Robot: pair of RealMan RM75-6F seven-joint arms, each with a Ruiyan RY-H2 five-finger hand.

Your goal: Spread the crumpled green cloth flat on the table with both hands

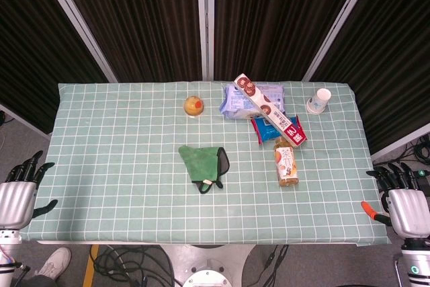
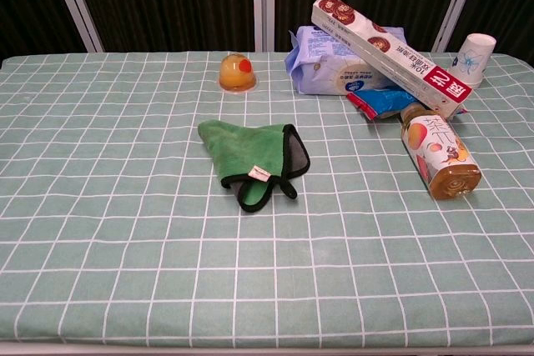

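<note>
The green cloth (image 1: 203, 162) with black edging lies folded and bunched near the middle of the checked table; the chest view shows the cloth (image 2: 253, 158) with a grey underside turned up at its right. My left hand (image 1: 21, 189) hangs off the table's left front corner, fingers apart and holding nothing. Off the right front corner hangs my right hand (image 1: 403, 199), likewise empty with fingers spread. Both hands are far from the cloth and out of the chest view.
To the cloth's right lies a juice bottle (image 1: 287, 162). Behind it sit a long biscuit box (image 1: 269, 109), a blue wipes pack (image 1: 256, 99) and a blue snack bag (image 1: 275, 128). A paper cup (image 1: 320, 101) stands back right, a jelly cup (image 1: 194, 106) behind the cloth.
</note>
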